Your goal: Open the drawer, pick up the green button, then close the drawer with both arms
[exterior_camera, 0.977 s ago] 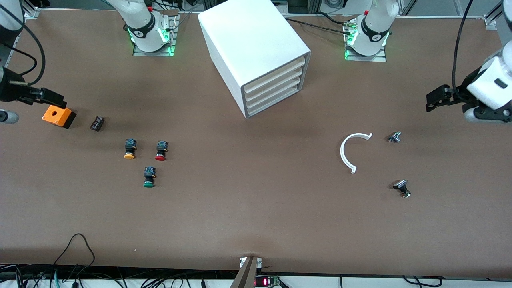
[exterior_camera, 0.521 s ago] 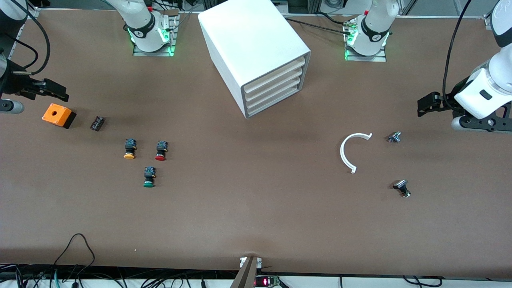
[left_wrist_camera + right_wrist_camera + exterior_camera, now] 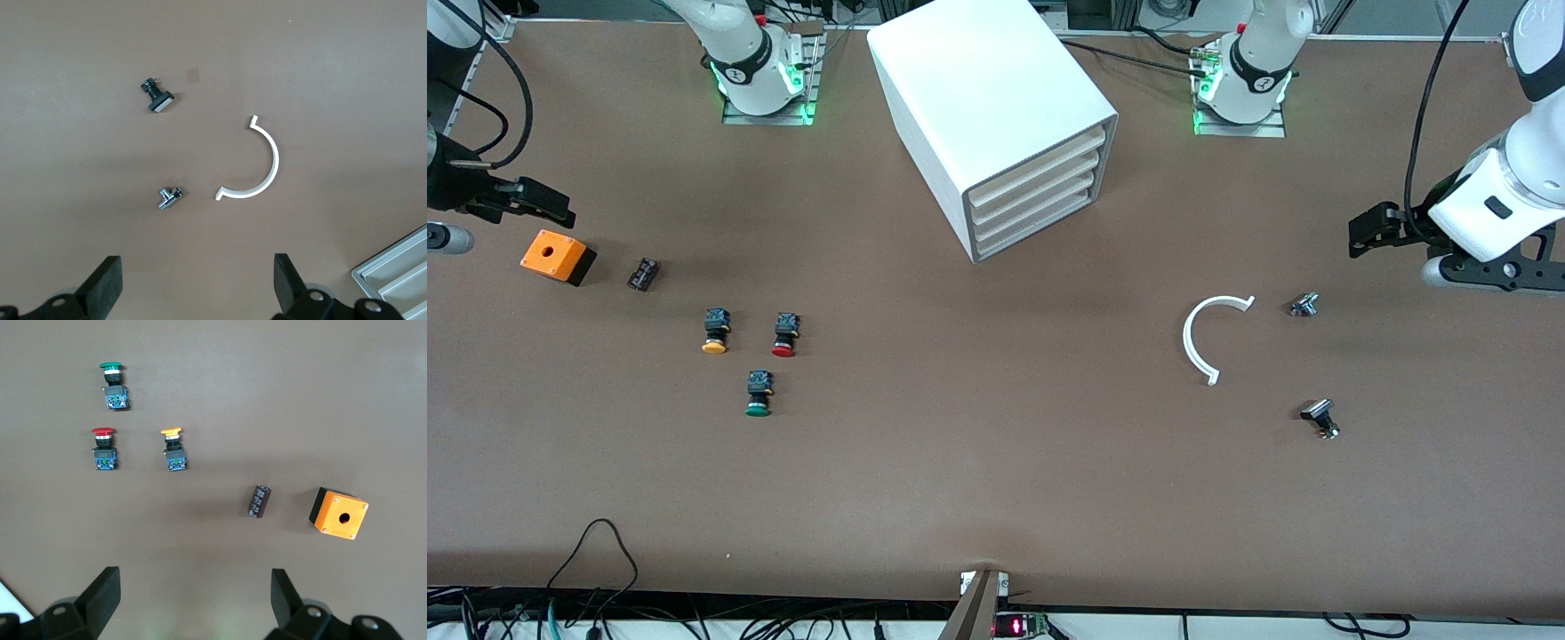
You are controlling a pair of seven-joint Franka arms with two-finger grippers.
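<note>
The white cabinet [image 3: 996, 107] stands at the robots' edge of the table with all four drawers shut; the lowest drawer [image 3: 1036, 223] shows only its cream front. The green button [image 3: 758, 394] lies on the table toward the right arm's end, nearest the front camera of three buttons; it also shows in the right wrist view [image 3: 113, 387]. My right gripper [image 3: 551, 206] is open and empty in the air beside the orange box [image 3: 557, 256]; in its wrist view [image 3: 193, 593] it holds nothing. My left gripper [image 3: 1365, 233] is open and empty [image 3: 197, 287] over bare table at the left arm's end.
A yellow button [image 3: 715, 331] and a red button [image 3: 784, 335] lie beside the green one. A small black part [image 3: 643, 274] lies by the orange box. A white curved strip [image 3: 1199, 336] and two small metal parts [image 3: 1304, 305] [image 3: 1320, 419] lie toward the left arm's end.
My left gripper has shifted a little toward the cabinet. My right gripper has drawn back from over the orange box toward the robots' edge. Nothing on the table has moved.
</note>
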